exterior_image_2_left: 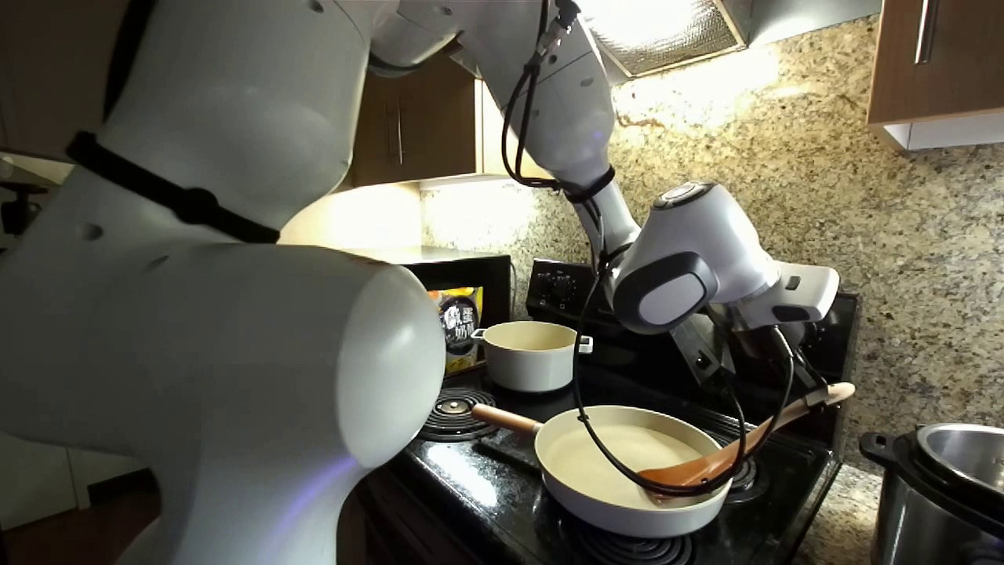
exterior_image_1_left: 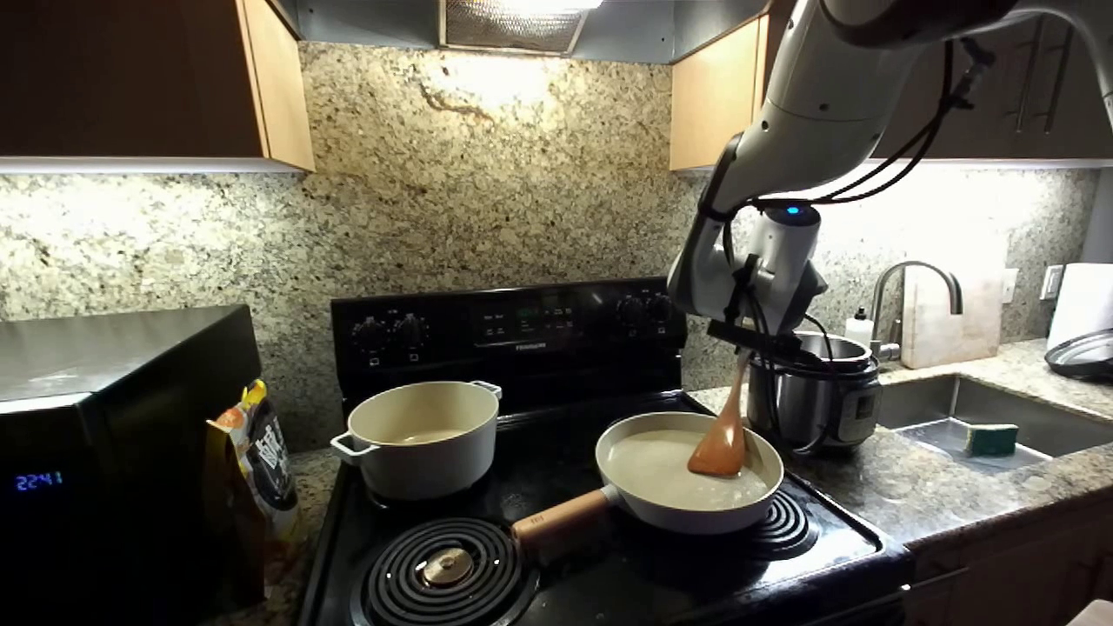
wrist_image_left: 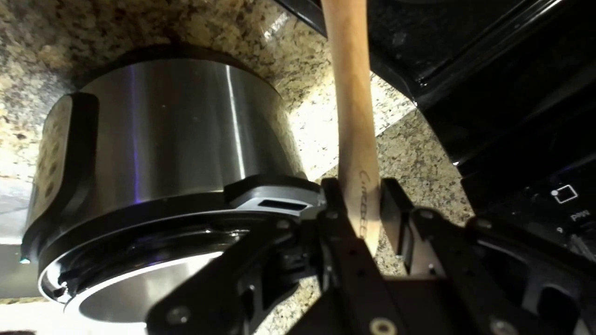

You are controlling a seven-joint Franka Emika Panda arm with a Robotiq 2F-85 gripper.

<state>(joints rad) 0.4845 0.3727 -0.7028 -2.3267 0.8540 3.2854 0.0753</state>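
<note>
My gripper (wrist_image_left: 357, 197) is shut on the wooden handle of a spatula (wrist_image_left: 354, 93); the fingers stand either side of the handle near its end. In both exterior views the spatula (exterior_image_1_left: 726, 439) (exterior_image_2_left: 690, 471) slants down, its reddish-brown blade resting inside a cream frying pan (exterior_image_1_left: 696, 519) (exterior_image_2_left: 620, 514). The blade is at the pan's side nearer the steel cooker. The pan's inside looks wet, but I cannot tell what is in it. The pan's wooden handle (exterior_image_1_left: 565, 513) points away from my gripper. A cable loop hangs in front of the pan in an exterior view (exterior_image_2_left: 600, 451).
A steel pressure cooker (wrist_image_left: 186, 135) without a lid stands beside my gripper. A white pot (exterior_image_1_left: 435, 465) sits on the black stove's rear burner. A bare coil (exterior_image_1_left: 448, 565) is in front. A sink (exterior_image_1_left: 939, 400) with a sponge (exterior_image_1_left: 991, 440), a microwave (exterior_image_1_left: 122, 487) and a bag (exterior_image_1_left: 261, 461) flank the stove.
</note>
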